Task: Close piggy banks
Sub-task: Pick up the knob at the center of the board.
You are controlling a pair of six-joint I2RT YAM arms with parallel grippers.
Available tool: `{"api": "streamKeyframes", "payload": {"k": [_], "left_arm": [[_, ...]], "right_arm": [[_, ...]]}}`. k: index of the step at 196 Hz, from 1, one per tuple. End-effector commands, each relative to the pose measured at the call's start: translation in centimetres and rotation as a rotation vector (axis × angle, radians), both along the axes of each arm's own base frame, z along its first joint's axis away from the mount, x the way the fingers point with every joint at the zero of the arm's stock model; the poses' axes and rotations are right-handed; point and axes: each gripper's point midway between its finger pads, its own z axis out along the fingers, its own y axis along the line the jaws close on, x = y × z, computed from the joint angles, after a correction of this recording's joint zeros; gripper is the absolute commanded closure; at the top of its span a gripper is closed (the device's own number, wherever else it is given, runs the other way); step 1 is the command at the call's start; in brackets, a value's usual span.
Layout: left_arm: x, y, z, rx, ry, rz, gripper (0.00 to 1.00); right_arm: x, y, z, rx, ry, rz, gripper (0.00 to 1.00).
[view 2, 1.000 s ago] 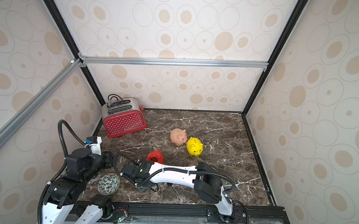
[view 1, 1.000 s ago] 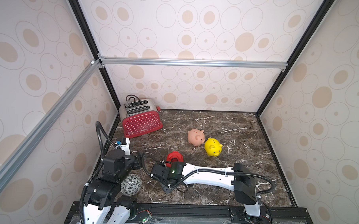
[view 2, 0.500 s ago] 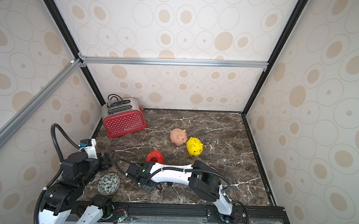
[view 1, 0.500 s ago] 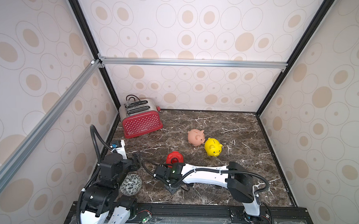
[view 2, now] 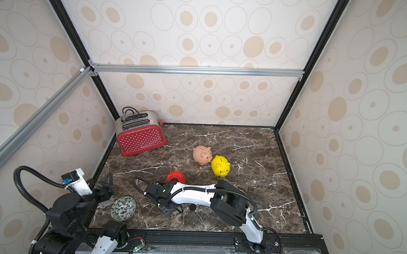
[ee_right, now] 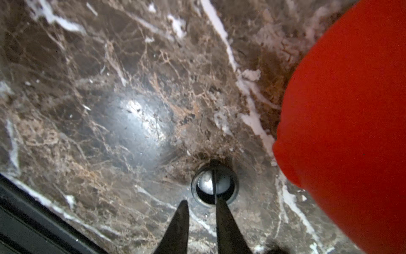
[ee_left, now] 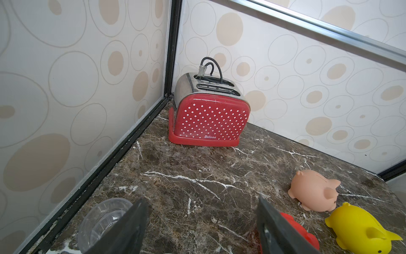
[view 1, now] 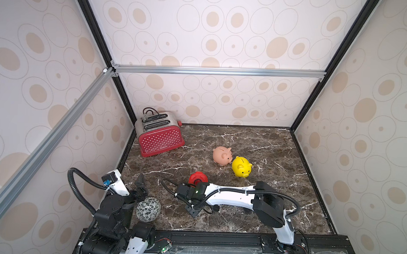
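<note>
The red pig [view 1: 198, 177] lies out in front of the toaster [view 1: 159, 135]; pink pig [view 1: 222, 155] and yellow pig [view 1: 242, 166] sit off to its side. The left gripper [ee_left: 201, 198] gapes, empty. The right gripper [ee_right: 198, 193], jaws narrow, meets the plug [ee_right: 226, 182], grip unclear; a skewed pinch could flick it away.

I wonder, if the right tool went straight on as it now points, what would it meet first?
Most likely the small black round plug on the marble tabletop, right at the tips of the right tool; whether they already touch is unclear. The red piggy bank lies aside.
</note>
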Motion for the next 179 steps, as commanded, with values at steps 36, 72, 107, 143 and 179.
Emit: {"api": "streamKeyframes", "payload": {"k": [36,72,107,143,179], "left_arm": [[-0.4,0.4,0.0,0.009,0.021,0.018,0.22],[-0.3,0.3,-0.1,0.008,0.023,0.012,0.22],[-0.1,0.2,-0.2,0.009,0.030,0.008,0.22],[-0.1,0.1,-0.2,0.010,0.031,0.003,0.22],[0.0,0.0,-0.2,0.010,0.031,-0.002,0.22]], "right_arm": [[0.7,-0.4,-1.3,-0.039,-0.004,0.012,0.81],[0.7,-0.7,-1.5,-0.045,-0.005,0.013,0.82],[1.0,-0.9,-2.0,-0.056,-0.012,0.007,0.83],[1.2,-1.3,-2.6,-0.062,-0.004,-0.002,0.87],[1.0,-1.5,-3.1,-0.066,0.009,-0.004,0.87]]}}
